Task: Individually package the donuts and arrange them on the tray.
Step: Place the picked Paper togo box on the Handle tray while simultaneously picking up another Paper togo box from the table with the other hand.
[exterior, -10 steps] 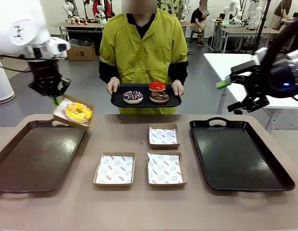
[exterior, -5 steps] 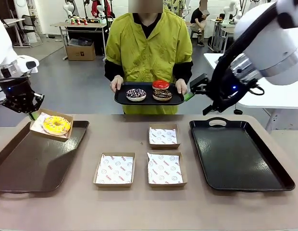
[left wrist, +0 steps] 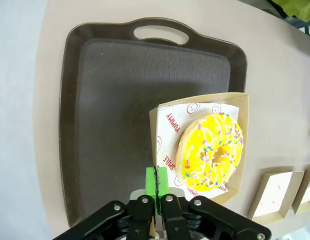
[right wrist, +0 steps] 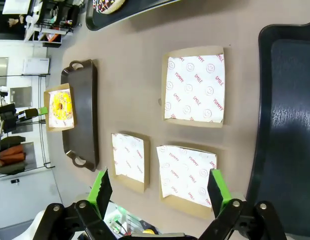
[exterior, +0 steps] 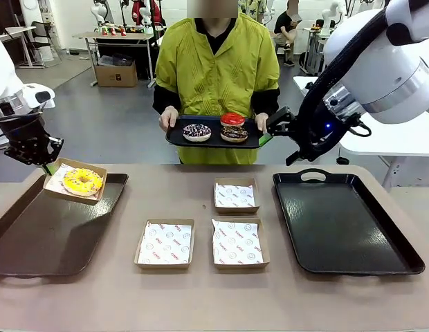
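Cardboard box point(left wrist: 167, 117) with the yellow-iced donut point(left wrist: 211, 151) hangs pinched by its rim in my left claw point(left wrist: 156, 189) over the left tray point(left wrist: 105, 100); my right claw point(right wrist: 159, 186) gapes empty.

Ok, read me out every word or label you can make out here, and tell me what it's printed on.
"YUMMY": red print on the paper liner under the yellow-iced donut.
"SMILE": same liner; both words repeat on the empty boxes' liners.
Front view: the print on the liners is too small to read.
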{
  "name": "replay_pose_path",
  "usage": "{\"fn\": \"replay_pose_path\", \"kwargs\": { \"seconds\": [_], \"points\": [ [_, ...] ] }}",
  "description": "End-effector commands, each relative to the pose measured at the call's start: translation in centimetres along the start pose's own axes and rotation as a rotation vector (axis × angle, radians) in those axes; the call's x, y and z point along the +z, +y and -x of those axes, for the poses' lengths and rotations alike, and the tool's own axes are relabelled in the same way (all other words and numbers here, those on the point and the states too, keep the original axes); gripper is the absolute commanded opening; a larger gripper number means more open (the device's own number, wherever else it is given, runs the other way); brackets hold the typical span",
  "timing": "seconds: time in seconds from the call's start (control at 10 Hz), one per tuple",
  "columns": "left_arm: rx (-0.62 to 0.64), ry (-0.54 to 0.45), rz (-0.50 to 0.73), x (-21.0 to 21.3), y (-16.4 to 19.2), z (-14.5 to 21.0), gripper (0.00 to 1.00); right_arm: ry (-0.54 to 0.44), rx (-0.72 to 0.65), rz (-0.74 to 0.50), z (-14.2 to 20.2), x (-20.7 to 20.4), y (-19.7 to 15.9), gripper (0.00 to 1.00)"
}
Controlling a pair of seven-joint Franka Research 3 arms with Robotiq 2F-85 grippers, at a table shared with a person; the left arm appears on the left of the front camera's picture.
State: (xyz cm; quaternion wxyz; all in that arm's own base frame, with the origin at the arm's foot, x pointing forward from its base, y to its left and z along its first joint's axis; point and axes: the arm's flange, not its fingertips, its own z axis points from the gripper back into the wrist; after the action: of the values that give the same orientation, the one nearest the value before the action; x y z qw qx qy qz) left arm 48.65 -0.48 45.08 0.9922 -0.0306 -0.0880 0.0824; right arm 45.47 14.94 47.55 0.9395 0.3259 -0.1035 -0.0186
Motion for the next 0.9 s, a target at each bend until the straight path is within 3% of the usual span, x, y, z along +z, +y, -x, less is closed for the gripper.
{"fn": "replay_pose_path", "kwargs": {
  "seconds": [0.0, 0.4, 0.8],
  "points": [
    [0.018, -0.001, -0.016, 0.4, 0.0, 0.1, 0.01, -0.006, 0.003, 0.019, 0.0, -0.3, 0.0, 1.00],
    [0.000, 0.000, 0.000, 0.0, 0.0, 0.0, 0.01, 0.002, -0.001, -0.002, 0.0, -0.1, 0.0, 1.00],
    [-0.057, -0.006, -0.051, -2.3, 1.7, -3.2, 0.01, -0.039, -0.090, 0.337, -4.6, -6.5, 3.5, 1.00]
  ]
}}
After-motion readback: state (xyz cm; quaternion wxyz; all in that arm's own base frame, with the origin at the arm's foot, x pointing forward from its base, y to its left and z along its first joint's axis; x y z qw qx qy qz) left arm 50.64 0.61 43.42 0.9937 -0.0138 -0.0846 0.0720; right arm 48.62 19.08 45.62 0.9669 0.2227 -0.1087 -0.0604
